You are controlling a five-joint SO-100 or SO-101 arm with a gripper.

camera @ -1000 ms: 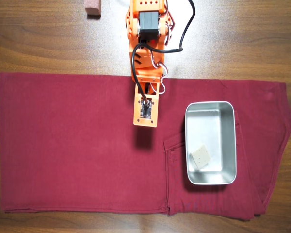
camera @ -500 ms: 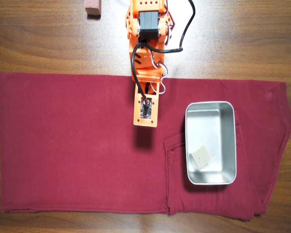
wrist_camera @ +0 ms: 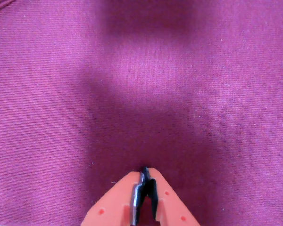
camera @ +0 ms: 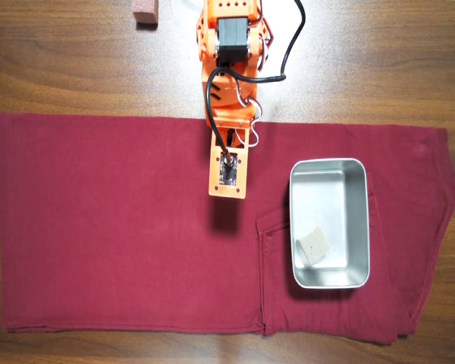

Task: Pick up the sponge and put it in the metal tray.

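The sponge (camera: 313, 246), a small beige-grey block, lies inside the metal tray (camera: 330, 168) near its lower left corner in the overhead view. The shiny rectangular tray sits on the red cloth at the right. My orange gripper (wrist_camera: 145, 173) is shut and empty in the wrist view, pointing down over bare cloth. In the overhead view the arm's wrist (camera: 229, 173) hangs over the cloth to the left of the tray, apart from it; the fingertips are hidden under it. Sponge and tray are out of the wrist view.
A dark red cloth (camera: 121, 227) covers most of the wooden table (camera: 379, 61). A pinkish-brown block (camera: 145, 12) stands on the wood at the top left, beside the arm's base (camera: 229, 38).
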